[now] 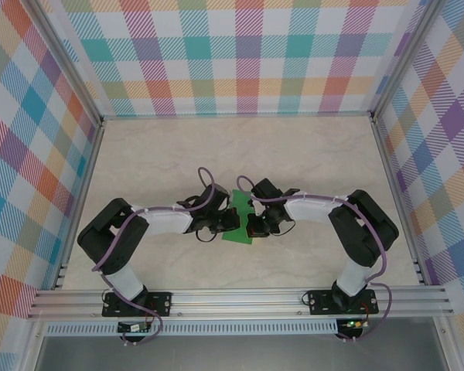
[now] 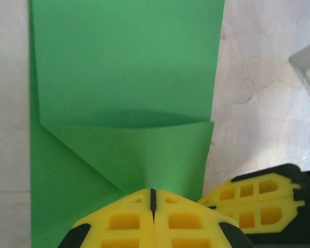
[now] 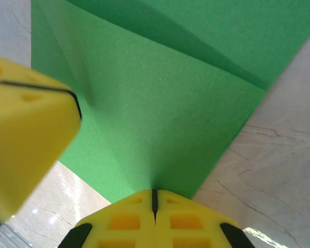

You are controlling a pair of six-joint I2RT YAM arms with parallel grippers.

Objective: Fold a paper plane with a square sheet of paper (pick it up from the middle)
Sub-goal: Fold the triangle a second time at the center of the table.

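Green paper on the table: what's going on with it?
Two robot arms are working on the square sheet of paper, partly folded with a diagonal flap, at the middle of the table. The left hand and right hand are both shut, tips meeting the sheet from opposite sides. No finished plane yet.
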